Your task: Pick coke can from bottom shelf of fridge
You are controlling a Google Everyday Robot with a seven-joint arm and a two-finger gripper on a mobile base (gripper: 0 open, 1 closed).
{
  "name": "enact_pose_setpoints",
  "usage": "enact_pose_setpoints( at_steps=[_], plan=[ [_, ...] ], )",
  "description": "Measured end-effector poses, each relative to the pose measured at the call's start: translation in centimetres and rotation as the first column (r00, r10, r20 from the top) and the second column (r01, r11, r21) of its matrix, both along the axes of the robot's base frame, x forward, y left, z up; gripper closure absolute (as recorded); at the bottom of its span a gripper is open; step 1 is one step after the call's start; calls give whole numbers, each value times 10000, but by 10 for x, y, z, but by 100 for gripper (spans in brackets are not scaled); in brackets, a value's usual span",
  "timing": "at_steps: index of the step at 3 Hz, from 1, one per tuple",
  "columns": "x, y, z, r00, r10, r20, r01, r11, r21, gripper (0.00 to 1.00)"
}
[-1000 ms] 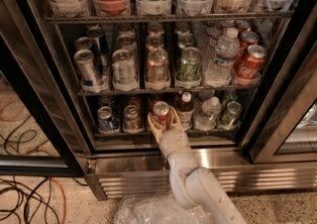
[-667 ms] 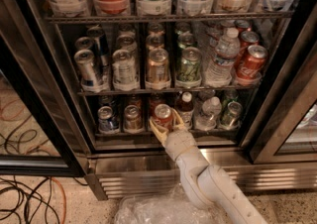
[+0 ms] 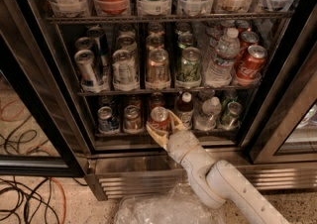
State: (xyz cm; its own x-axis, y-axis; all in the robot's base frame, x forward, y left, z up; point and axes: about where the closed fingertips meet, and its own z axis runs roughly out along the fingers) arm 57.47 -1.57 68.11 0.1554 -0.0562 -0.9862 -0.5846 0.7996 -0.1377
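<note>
The fridge (image 3: 29,94) stands open in the camera view. On the bottom shelf (image 3: 129,134) the red coke can (image 3: 159,118) with a silver top sits in the middle lane. My gripper (image 3: 164,128) reaches in from the lower right. Its pale fingers (image 3: 154,138) hold the can from both sides, one at its lower left and one at its right. The can sits slightly forward of the cans beside it. The white arm (image 3: 218,178) runs down to the bottom right corner.
Left of the coke can stand two small cans (image 3: 119,119). A small dark bottle (image 3: 184,110), a clear bottle (image 3: 208,113) and a green can (image 3: 229,114) stand right of it. The steel louvred base (image 3: 133,181), crumpled clear plastic (image 3: 158,210) and floor cables (image 3: 25,198) lie below.
The coke can has come a little forward relative to its neighbours with the fingers around it. The arm's elbow has swung to the right.
</note>
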Motion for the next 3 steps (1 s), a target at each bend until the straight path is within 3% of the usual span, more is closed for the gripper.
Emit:
enact_pose_setpoints(
  at_steps=[1,3],
  plan=[
    [0,0,0,10000,1,0,-1,10000,0,100],
    [-32,0,16,9953,967,35,-967,9953,14,100]
  ],
)
